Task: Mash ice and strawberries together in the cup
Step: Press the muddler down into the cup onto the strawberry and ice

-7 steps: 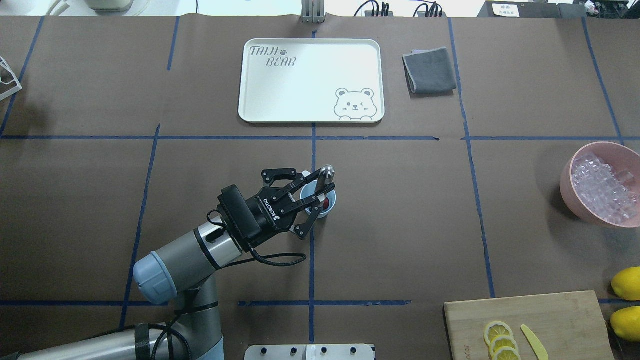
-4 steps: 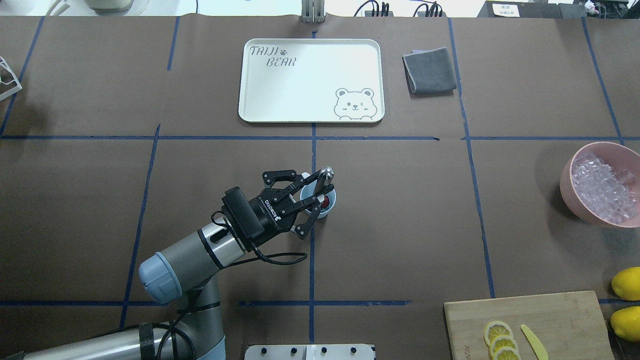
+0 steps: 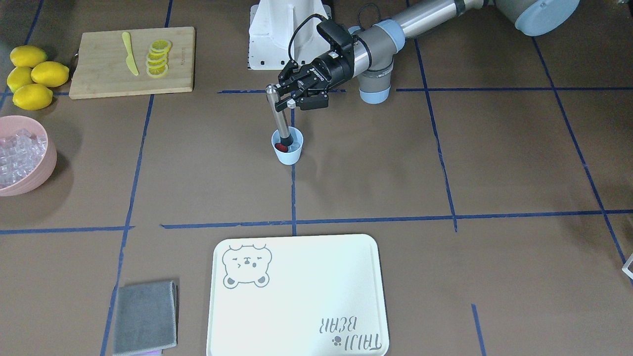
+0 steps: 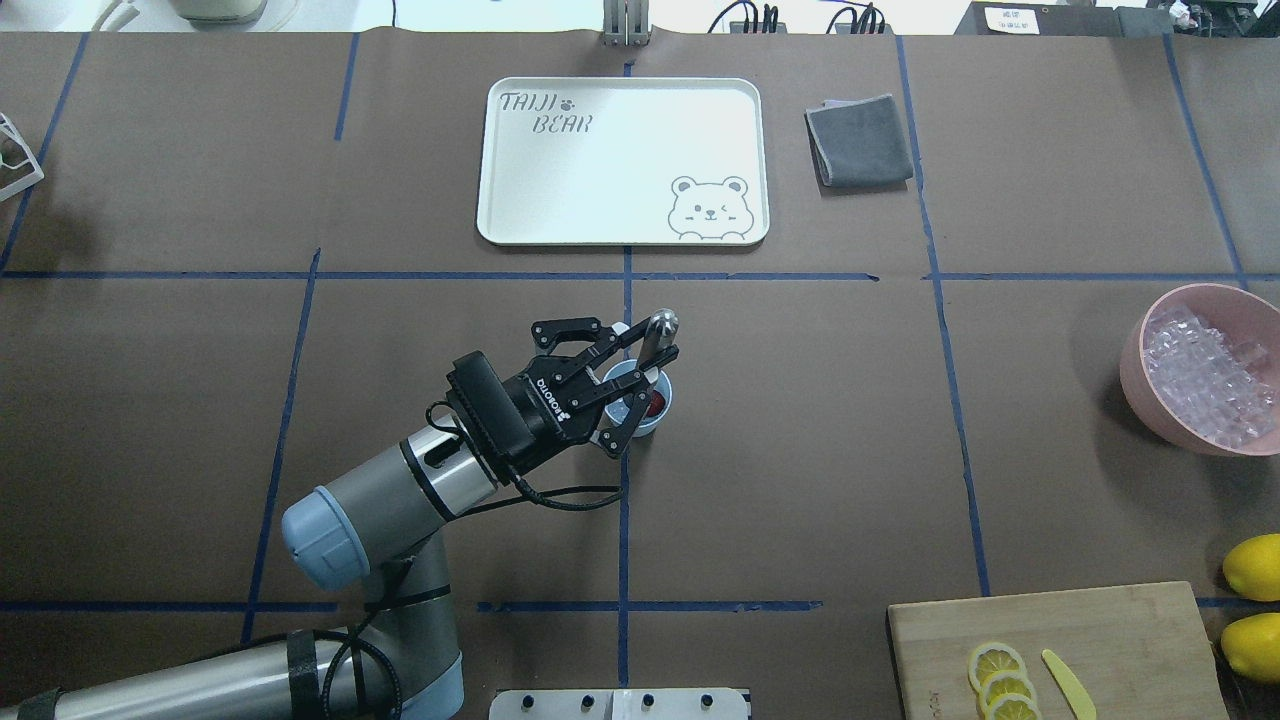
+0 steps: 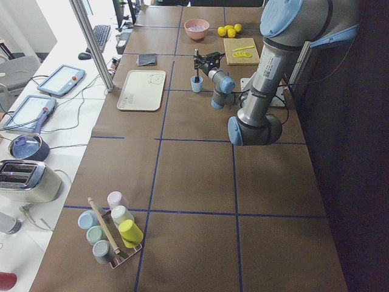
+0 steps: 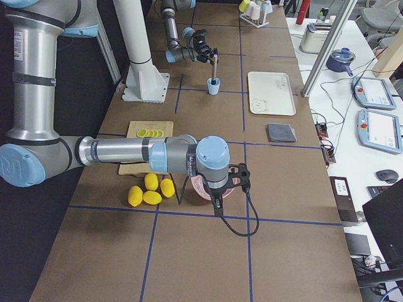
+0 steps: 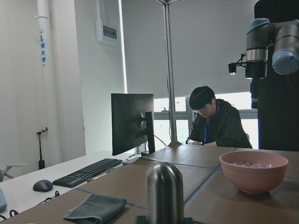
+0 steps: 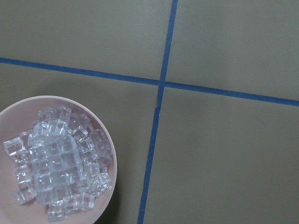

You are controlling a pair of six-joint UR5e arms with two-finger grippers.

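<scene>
The pale-blue cup [image 4: 640, 398] stands at the table's middle, also in the front view [image 3: 288, 152]. A dark-red strawberry [image 4: 656, 402] lies inside it [image 3: 282, 147]. My left gripper [image 4: 645, 352] is shut on an upright metal muddler [image 3: 280, 116] whose lower end is in the cup; its rounded top shows in the left wrist view [image 7: 164, 191]. Ice [image 4: 1205, 375] fills the pink bowl [image 4: 1135, 350], seen up close in the right wrist view [image 8: 56, 172]. I cannot tell whether ice is in the cup. My right gripper [image 6: 217, 200] hangs over the bowl; it is open.
A white bear tray [image 4: 622, 160] and a grey cloth [image 4: 860, 140] lie at the far side. A cutting board [image 4: 1060, 650] with lemon slices [image 4: 1000, 685] and a yellow knife [image 4: 1068, 682] is at the near right, with whole lemons [image 4: 1255, 600] beside it.
My left gripper has moved a little toward the far side with the muddler, whose top now sits farther back over the cup. The cup has stayed in place.
</scene>
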